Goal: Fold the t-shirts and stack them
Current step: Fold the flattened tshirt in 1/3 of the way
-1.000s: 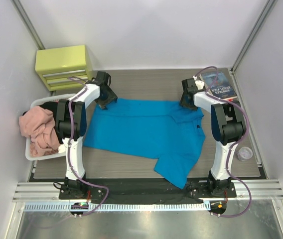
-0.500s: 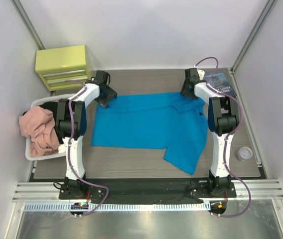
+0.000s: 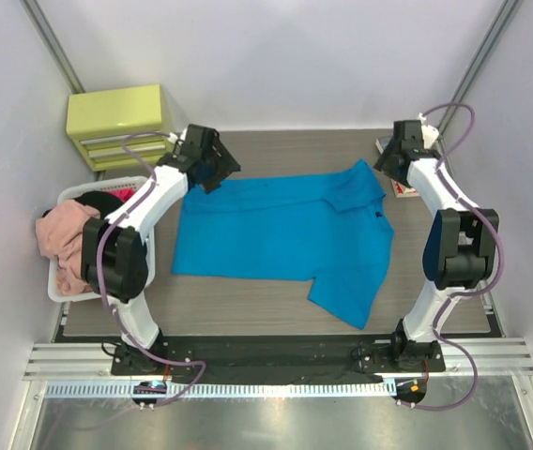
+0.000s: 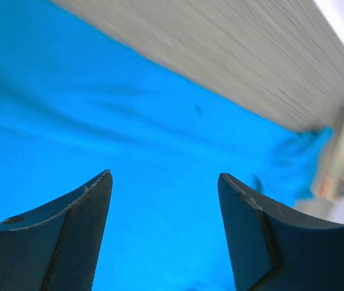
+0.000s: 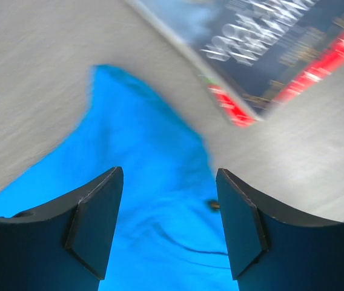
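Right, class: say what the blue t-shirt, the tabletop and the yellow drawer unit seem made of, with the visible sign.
Blue t-shirt: soft matte cloth, probably cotton knit; it wrinkles. Tabletop: matte grey wood-grain, likely laminate; fine parallel streaks. Yellow drawer unit: smooth, even colour, plastic or painted metal.

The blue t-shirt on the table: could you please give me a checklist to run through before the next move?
1. Left gripper open and empty: ok.
2. Right gripper open and empty: ok.
3. Blue t-shirt wholly on the table: ok.
4. Shirt lying smooth: not ok, rumpled at its far right end.
5. Book clear of the shirt's far corner: ok.
6. Pink t-shirt folded: not ok, crumpled in the basket.
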{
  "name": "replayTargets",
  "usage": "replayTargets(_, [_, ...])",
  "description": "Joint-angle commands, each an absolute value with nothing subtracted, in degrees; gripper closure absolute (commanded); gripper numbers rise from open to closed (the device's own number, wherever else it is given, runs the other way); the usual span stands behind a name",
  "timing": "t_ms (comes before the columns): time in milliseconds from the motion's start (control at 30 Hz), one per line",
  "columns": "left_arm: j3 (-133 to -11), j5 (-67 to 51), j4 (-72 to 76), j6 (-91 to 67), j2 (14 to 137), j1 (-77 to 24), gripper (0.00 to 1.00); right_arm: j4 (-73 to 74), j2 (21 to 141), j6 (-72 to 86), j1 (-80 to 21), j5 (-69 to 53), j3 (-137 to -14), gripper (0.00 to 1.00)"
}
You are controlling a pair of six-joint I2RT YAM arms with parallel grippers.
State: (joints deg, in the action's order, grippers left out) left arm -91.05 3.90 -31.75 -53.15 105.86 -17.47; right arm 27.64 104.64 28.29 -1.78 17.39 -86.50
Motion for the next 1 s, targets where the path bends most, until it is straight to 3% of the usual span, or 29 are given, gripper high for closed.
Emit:
replayTargets(0, [-83.2, 2.6, -21.1, -64.7, 103.8, -24.9, 0.3, 26.0, 104.9, 30.0, 2.7, 17.0, -78.5, 0.33])
replayTargets(367, [-99.2, 5.2, -12.4, -72.6, 121.8, -42.4, 0.38, 14.5, 108.3, 28.9, 3.9, 10.3, -75.8, 0.42])
replayTargets(733, [-112.0, 6.8, -8.1, -76.7, 136.4, -45.2, 0.4, 9.8, 111.0, 30.0, 3.9, 7.4, -74.9, 0.47])
replayTargets(967, [-112.3, 5.5, -7.2, -79.1, 139.1, -45.6, 0.42, 8.7, 112.3, 30.2, 3.9, 5.9, -75.5, 0.5])
